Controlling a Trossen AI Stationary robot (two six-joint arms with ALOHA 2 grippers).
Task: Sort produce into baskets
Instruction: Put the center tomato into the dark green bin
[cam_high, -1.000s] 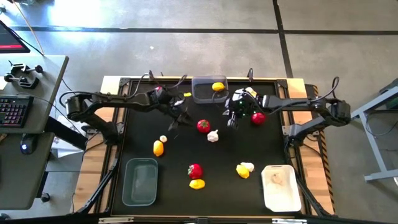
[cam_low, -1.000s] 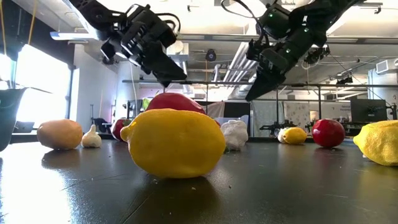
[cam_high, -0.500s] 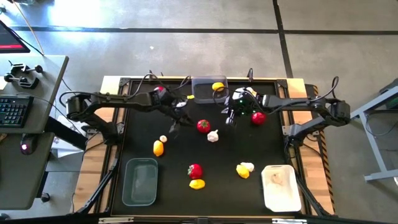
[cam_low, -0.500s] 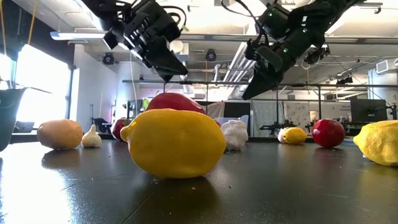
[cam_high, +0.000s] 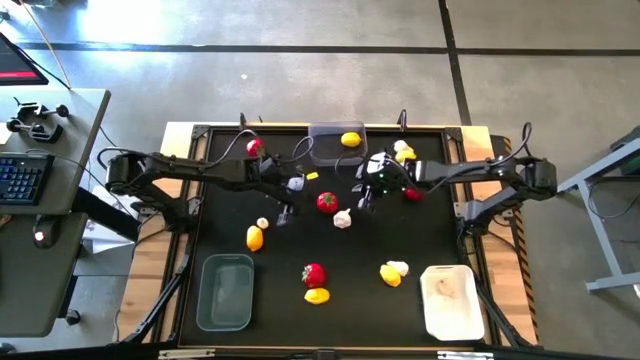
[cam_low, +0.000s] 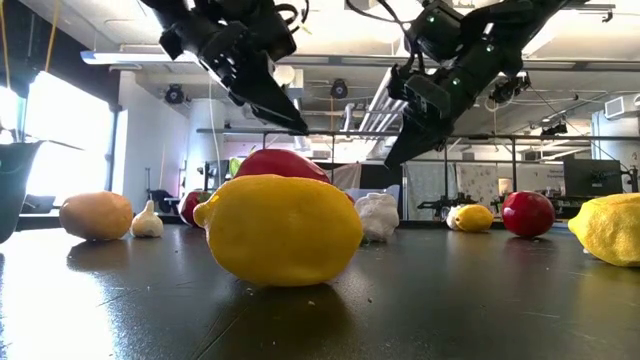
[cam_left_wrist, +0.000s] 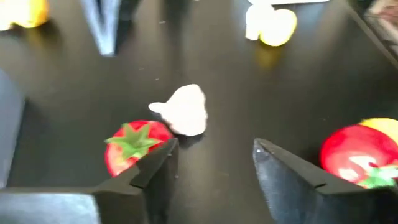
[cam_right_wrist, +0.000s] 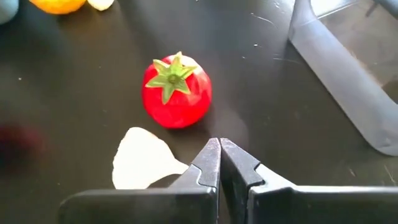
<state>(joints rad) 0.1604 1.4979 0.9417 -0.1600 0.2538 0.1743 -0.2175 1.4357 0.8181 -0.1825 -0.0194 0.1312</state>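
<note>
A red tomato (cam_high: 327, 203) and a whitish garlic bulb (cam_high: 342, 218) lie on the black table top between my two grippers. My left gripper (cam_high: 283, 210) hovers open to the left of them. In the left wrist view its fingers (cam_left_wrist: 214, 165) hold nothing, with the tomato (cam_left_wrist: 134, 146) and the garlic (cam_left_wrist: 183, 111) lying beyond them. My right gripper (cam_high: 362, 200) hangs shut to their right, above the table. Its tips (cam_right_wrist: 219, 155) are close to the garlic (cam_right_wrist: 142, 167) and short of the tomato (cam_right_wrist: 177, 92).
A grey basket (cam_high: 322, 148) at the far edge holds a lemon (cam_high: 350, 139). Near the front stand a translucent basket (cam_high: 225, 290) on the left and a white basket (cam_high: 450, 300) on the right. More produce lies around: a lemon (cam_high: 255, 238), a tomato (cam_high: 314, 274), a lemon (cam_high: 390, 275) and another tomato (cam_high: 413, 192).
My left gripper has swung toward the table's near edge and risen a little, closing on the tomato and garlic. My right gripper has shifted toward the table's left and near edge, toward the same pair, staying shut. No produce has moved.
</note>
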